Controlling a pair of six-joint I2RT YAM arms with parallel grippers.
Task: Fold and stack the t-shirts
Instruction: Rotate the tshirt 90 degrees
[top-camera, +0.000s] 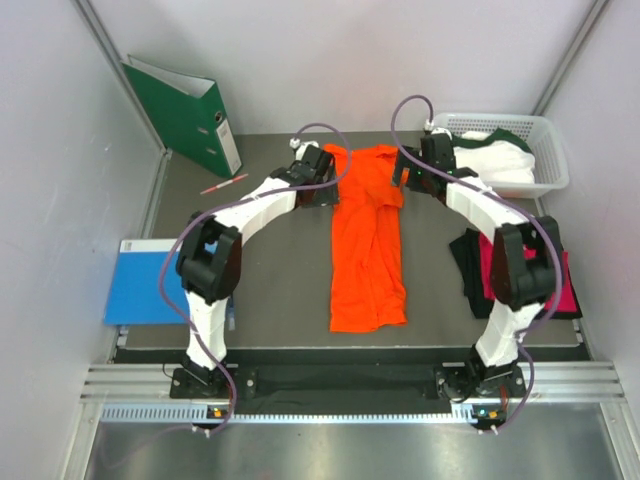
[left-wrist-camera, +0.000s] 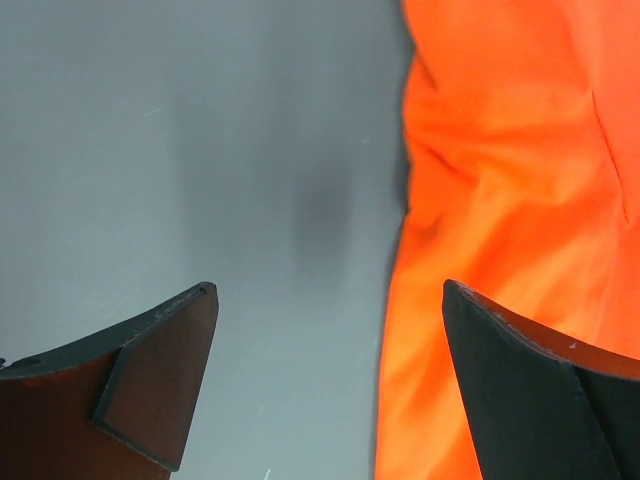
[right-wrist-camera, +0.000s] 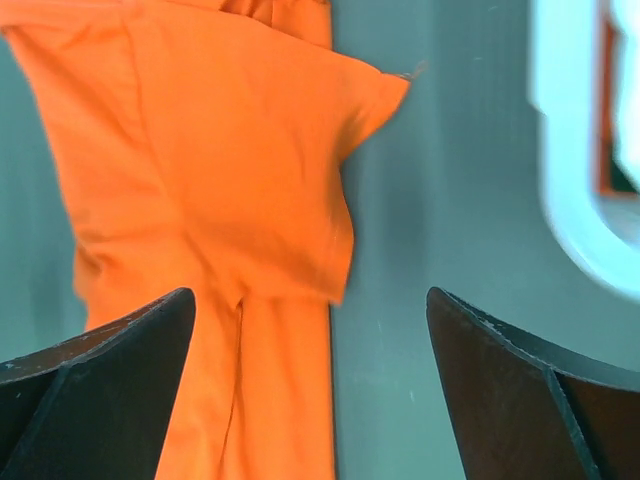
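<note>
The bright orange t-shirt (top-camera: 368, 240) lies as a long narrow strip down the middle of the table, its top end at the far side. My left gripper (top-camera: 322, 170) hangs open over the shirt's far left edge (left-wrist-camera: 500, 200), empty. My right gripper (top-camera: 412, 172) hangs open over the far right edge, where a sleeve flap (right-wrist-camera: 220, 170) sticks out, empty. A folded magenta pink t-shirt (top-camera: 565, 285) on a black t-shirt (top-camera: 468, 262) lies at the right, partly hidden by the right arm. The white t-shirt with dark green trim (top-camera: 492, 160) sits in a basket.
A white plastic basket (top-camera: 552, 150) stands at the far right; its rim shows in the right wrist view (right-wrist-camera: 575, 190). A green ring binder (top-camera: 185, 112) leans at the far left. A red pen (top-camera: 223, 184) lies near it. A blue folder (top-camera: 140, 282) lies at the left edge.
</note>
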